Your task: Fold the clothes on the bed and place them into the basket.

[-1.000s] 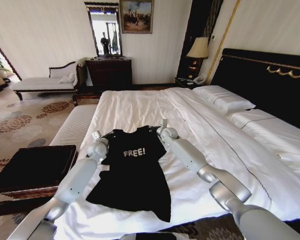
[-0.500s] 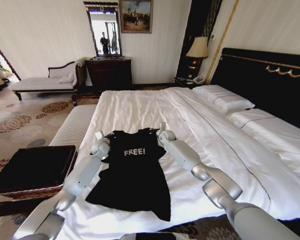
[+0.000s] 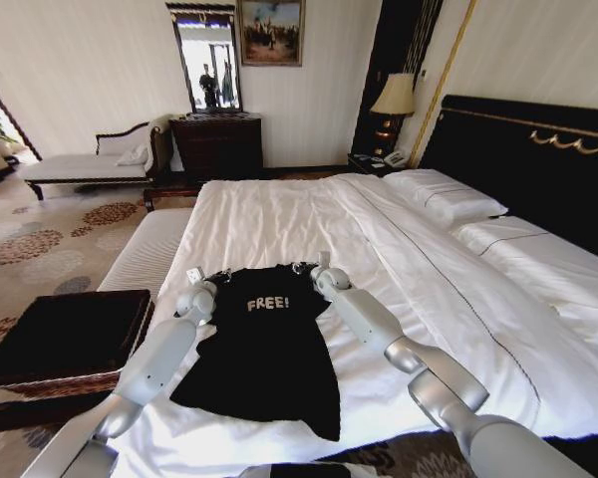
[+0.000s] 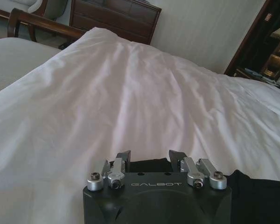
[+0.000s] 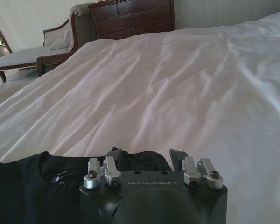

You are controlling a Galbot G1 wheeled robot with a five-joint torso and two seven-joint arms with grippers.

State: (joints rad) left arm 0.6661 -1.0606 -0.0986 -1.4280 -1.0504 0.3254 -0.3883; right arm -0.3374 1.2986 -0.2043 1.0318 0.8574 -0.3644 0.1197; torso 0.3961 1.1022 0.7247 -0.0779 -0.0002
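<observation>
Shirt: flat on the bed near its foot edge, long axis from that edge toward the far side, collar end farthest from the robot.
Left gripper: at the shirt's left shoulder, fingers apart around black cloth in its wrist view.
Right gripper: at the right shoulder, equally near, fingers likewise apart.
Basket: on the bench beside the bed's left edge, nearer the left arm.
Views: the head view gives the whole shirt; the wrist views give the finger gap.

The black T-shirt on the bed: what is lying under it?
The black T-shirt lies flat on the bed's white duvet. Whatever else is beneath the shirt is covered. The left gripper and right gripper are at its shoulders.
</observation>
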